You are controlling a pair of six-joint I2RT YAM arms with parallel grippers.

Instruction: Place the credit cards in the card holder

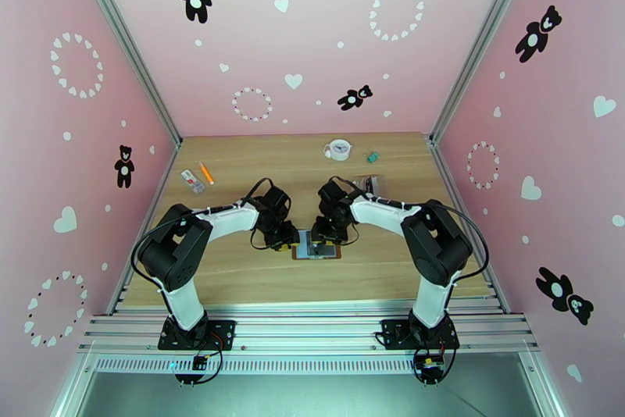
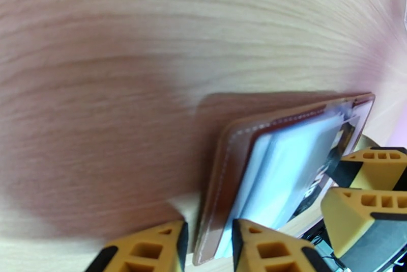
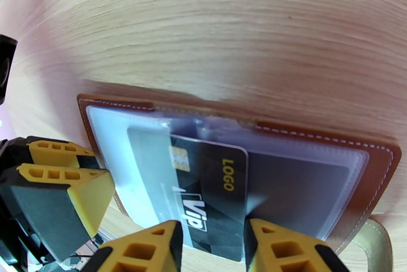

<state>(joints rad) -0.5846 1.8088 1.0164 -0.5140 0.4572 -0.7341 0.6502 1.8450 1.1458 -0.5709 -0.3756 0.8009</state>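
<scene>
The brown card holder (image 1: 316, 251) lies open on the table between both arms. In the left wrist view my left gripper (image 2: 208, 250) is open with its leather edge between the fingers, with clear sleeves behind. In the right wrist view a black credit card (image 3: 213, 191) marked VIP and LOGO sits partly inside a clear sleeve of the card holder (image 3: 379, 166). My right gripper (image 3: 211, 252) has its fingers apart, and the card's near end lies in the gap. From above, the left gripper (image 1: 287, 241) and right gripper (image 1: 322, 237) almost meet over the wallet.
At the back stand a white round object (image 1: 338, 149) and a small green item (image 1: 373, 155). A crinkly clear pouch (image 1: 366, 181) lies behind the right arm. An orange pen (image 1: 206, 172) and a small white packet (image 1: 192, 181) lie at the left.
</scene>
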